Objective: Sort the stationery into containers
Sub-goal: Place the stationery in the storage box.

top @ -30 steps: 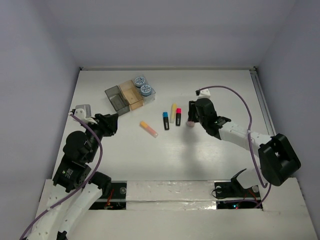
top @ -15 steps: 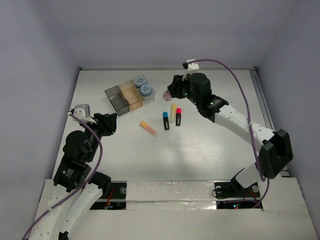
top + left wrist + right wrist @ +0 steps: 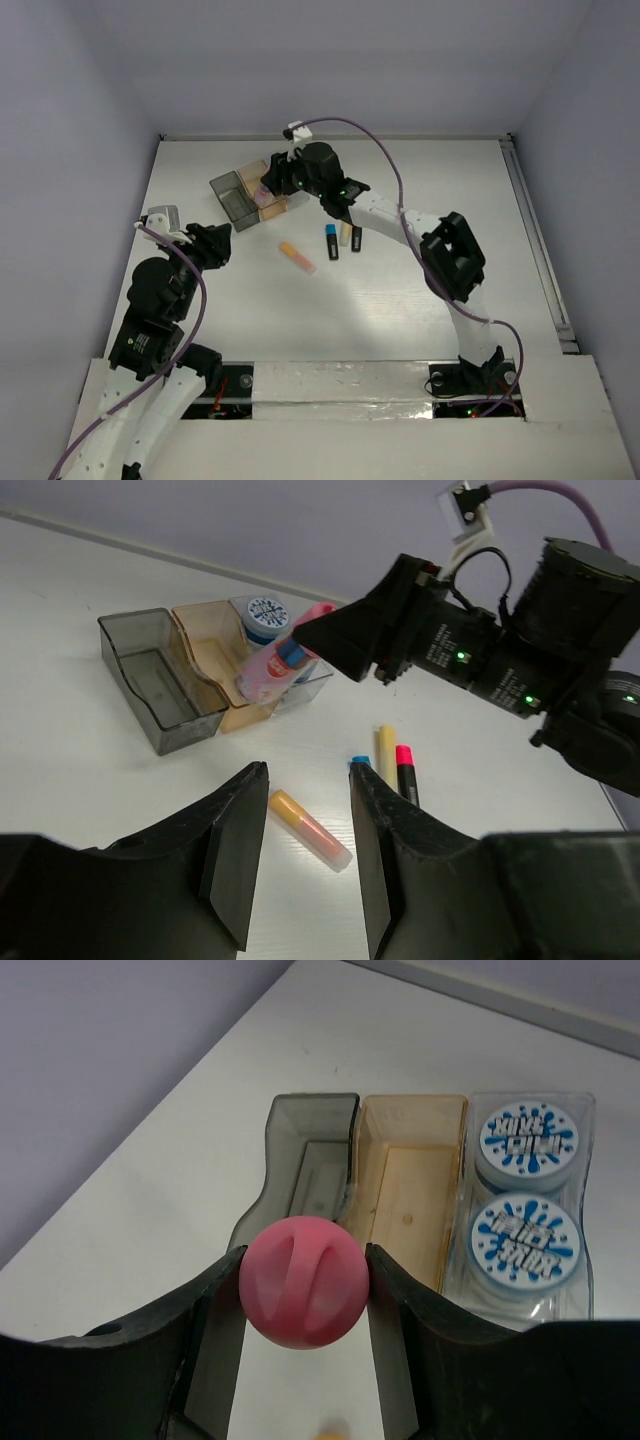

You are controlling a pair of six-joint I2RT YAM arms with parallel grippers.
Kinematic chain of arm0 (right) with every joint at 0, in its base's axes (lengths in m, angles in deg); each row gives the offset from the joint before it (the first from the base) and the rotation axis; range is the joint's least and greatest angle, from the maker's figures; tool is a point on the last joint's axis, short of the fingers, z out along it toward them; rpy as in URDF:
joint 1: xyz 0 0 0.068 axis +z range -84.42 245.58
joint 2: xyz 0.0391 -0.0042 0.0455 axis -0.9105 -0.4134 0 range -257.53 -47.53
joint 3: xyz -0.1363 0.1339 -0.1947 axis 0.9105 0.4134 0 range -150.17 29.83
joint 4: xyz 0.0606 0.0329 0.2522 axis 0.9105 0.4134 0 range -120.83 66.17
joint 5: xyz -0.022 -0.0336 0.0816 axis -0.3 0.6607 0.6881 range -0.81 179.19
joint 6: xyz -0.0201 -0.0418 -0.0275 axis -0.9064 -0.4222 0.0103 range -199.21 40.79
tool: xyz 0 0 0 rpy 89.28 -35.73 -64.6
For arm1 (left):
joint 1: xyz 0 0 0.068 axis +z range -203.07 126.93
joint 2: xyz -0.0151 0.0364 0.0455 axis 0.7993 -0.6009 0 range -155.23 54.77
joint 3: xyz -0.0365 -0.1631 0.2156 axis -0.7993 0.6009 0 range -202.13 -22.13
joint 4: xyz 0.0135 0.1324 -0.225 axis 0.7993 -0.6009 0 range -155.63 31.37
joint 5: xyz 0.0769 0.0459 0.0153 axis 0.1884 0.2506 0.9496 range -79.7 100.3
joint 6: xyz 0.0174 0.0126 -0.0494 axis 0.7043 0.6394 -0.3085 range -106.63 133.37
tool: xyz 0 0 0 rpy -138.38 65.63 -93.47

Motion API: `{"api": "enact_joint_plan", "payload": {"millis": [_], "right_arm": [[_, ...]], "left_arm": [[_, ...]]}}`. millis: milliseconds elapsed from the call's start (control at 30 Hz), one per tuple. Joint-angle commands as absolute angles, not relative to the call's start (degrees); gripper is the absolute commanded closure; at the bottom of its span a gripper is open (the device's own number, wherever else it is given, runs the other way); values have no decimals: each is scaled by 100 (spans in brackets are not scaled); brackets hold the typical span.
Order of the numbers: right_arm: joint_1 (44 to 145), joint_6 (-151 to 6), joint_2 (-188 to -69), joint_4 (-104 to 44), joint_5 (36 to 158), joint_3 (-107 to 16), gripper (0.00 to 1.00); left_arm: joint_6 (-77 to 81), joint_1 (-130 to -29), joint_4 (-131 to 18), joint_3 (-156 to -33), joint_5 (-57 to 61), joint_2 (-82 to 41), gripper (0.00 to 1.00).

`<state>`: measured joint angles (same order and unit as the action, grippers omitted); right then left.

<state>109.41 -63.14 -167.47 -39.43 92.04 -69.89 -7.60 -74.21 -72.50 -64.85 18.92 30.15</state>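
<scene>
Right arm (image 3: 380, 212) swung left, stretched over bins (image 3: 412, 1103), pincer (image 3: 303, 1305) clamping pink bottle (image 3: 268, 670).

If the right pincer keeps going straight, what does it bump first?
Probably the shared wall between the dark grey bin and the tan bin; the right pincer's pink bottle would touch first. Depth is unclear; either bin is possible.

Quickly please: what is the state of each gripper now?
Left gripper: open, holding nothing.
Right gripper: closed on the pink bottle.
</scene>
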Motion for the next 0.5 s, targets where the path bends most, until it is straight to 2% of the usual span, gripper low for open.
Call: {"api": "enact_joint_plan", "payload": {"millis": [0, 200, 467], "right_arm": [[10952, -6691, -17135, -4428, 9314, -7844, 94], [11005, -6717, -17934, -4148, 9227, -8730, 93], [11067, -7007, -18138, -4209, 8955, -8741, 94]], "left_arm": [[-649, -7337, -6953, -6485, 1874, 2998, 65], [-649, -7337, -6997, -6467, 1918, 3060, 65], [-649, -7284, -6971, -6476, 1821, 2955, 65]]}}
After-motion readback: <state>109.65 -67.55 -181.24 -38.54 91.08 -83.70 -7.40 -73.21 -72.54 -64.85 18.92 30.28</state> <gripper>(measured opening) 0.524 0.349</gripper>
